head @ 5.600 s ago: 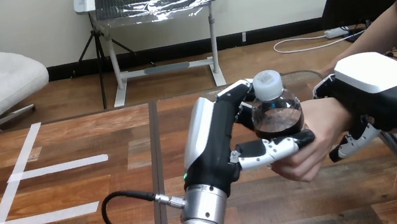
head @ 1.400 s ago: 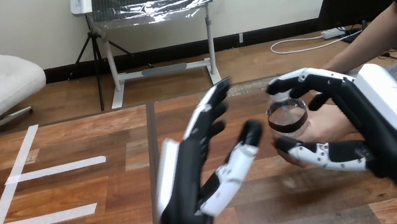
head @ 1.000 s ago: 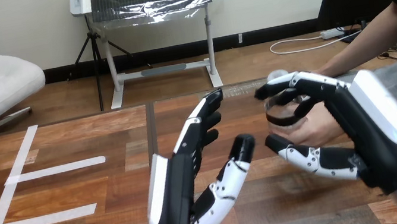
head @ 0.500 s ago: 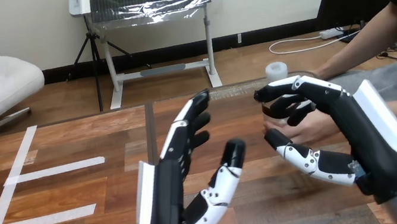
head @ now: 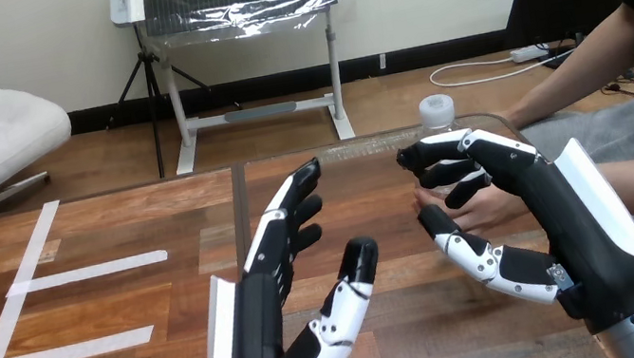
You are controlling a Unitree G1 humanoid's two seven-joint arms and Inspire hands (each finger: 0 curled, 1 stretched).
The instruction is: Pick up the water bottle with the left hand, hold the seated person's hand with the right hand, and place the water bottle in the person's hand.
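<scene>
Presently, in the head view, the left hand stands over the tabletop with its fingers straight and spread, holding nothing. The right hand is likewise open, its fingers loosely extended before the person's hand and gripping neither it nor the water bottle, whose cap rises just behind them. Judgement: the bottle appears delivered, and only withdrawal is left.

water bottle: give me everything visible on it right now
The water bottle shows a pale cap and a bit of clear plastic shoulder. It stands upright near the far edge of the table. The fingers of the right hand hide its body; I can't tell whether they touch it. The person's hand lies just below it, contact hidden.
</scene>
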